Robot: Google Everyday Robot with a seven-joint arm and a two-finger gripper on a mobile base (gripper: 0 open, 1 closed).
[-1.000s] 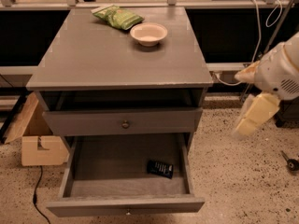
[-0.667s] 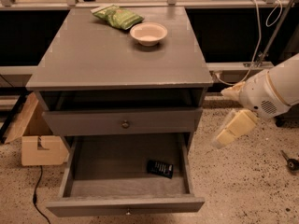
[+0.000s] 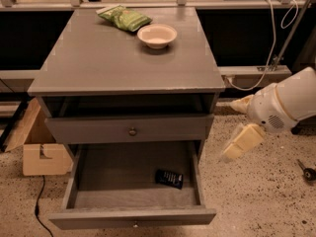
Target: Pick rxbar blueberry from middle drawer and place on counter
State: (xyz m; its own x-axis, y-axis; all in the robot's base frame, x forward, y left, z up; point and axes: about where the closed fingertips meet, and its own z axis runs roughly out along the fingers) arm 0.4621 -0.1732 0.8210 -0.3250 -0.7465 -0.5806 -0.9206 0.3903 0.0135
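Observation:
The rxbar blueberry (image 3: 169,178), a small dark bar, lies flat on the floor of the open middle drawer (image 3: 113,177), right of its middle. The counter (image 3: 108,58) is the grey cabinet top above it. My gripper (image 3: 236,126) hangs in the air to the right of the cabinet, at about the height of the closed drawer. Its pale fingers (image 3: 243,141) are spread apart with nothing between them. It is right of the bar and higher than it, outside the drawer.
A white bowl (image 3: 156,35) and a green snack bag (image 3: 124,18) sit at the back of the counter. A closed drawer front with a round knob (image 3: 132,131) is above the open drawer. A cardboard box (image 3: 42,149) stands on the floor at left.
My arm and gripper have moved left, closer to the cabinet's right side, and slightly lower. The bar and the drawer have not moved.

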